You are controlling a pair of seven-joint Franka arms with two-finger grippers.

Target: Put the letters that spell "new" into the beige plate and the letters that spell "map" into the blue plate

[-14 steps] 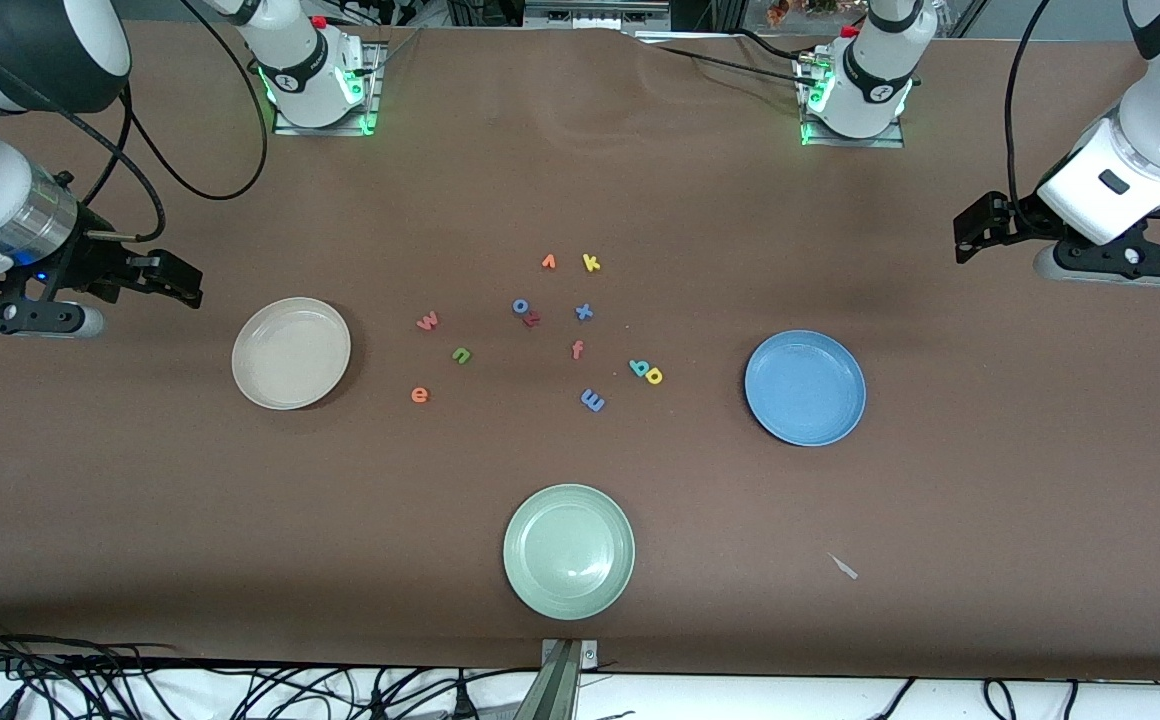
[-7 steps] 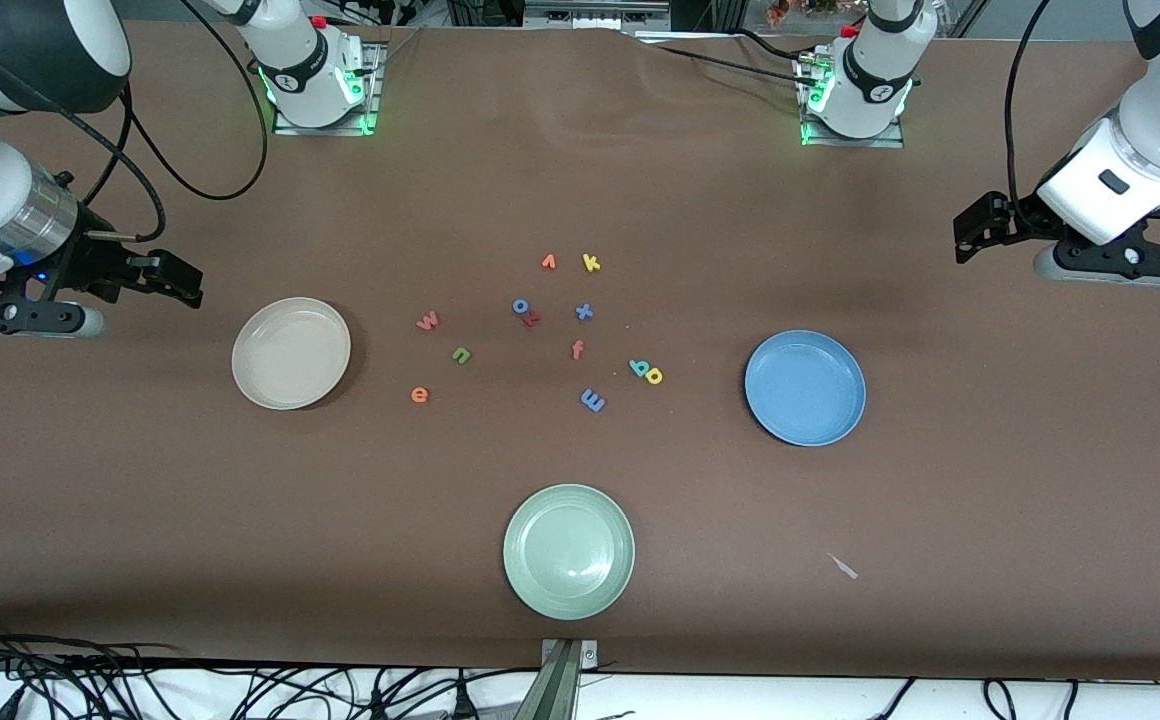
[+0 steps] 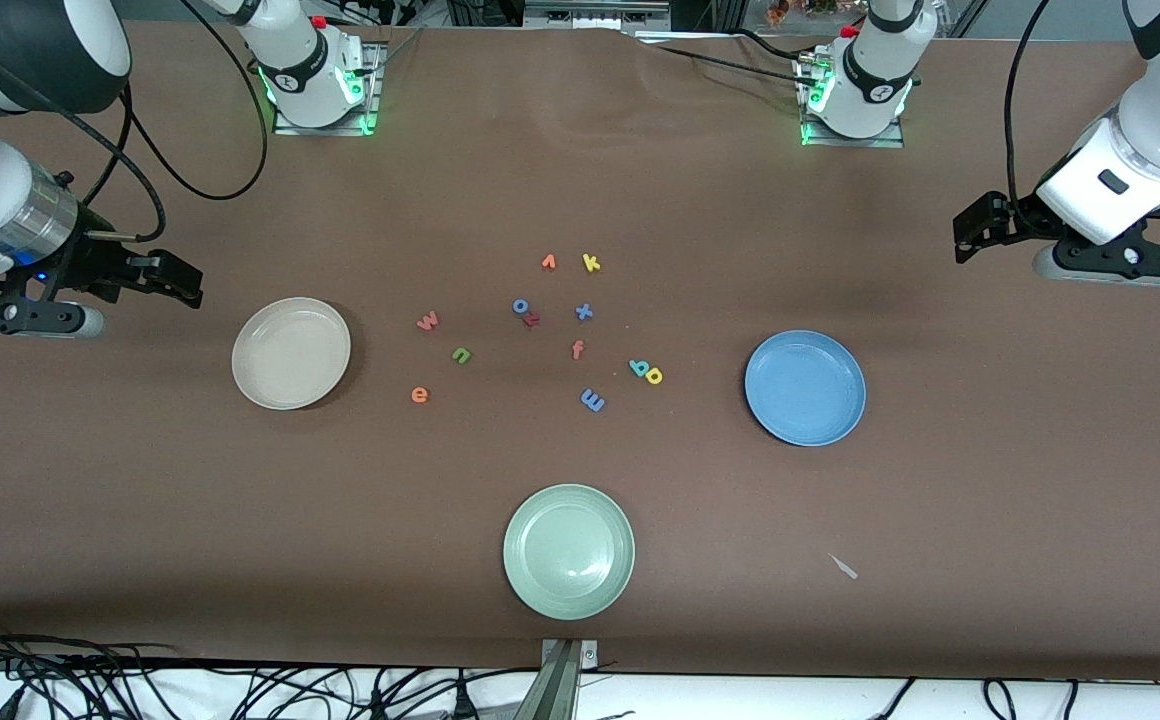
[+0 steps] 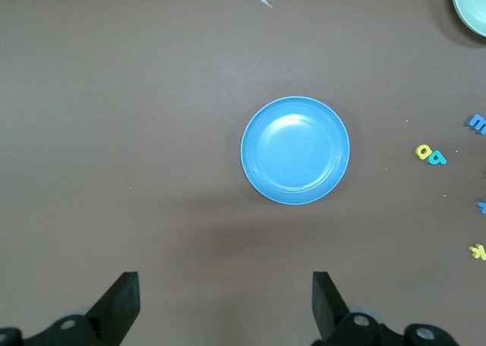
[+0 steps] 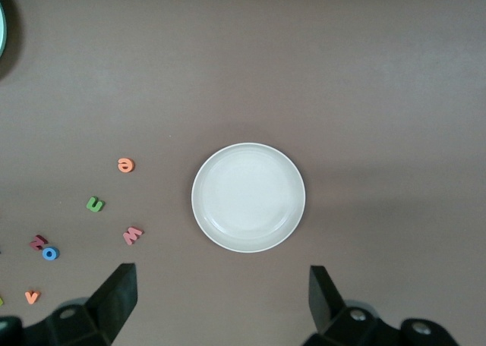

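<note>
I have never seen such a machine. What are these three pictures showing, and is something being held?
Two robot arms stand at a brown table. One picture looks down from a high camera facing them; the other two come from cameras on each arm's wrist. The left gripper hangs near the blue plate, the right gripper near the beige plate; both have open fingers and hold nothing. A pale green plate lies nearest the camera. Small foam letters lie scattered between the plates, none on a plate yet.

A robotics lab: bolted arm bases [image 3: 318, 75], brown-covered table [image 3: 580, 180], loose cables [image 3: 140, 685].
</note>
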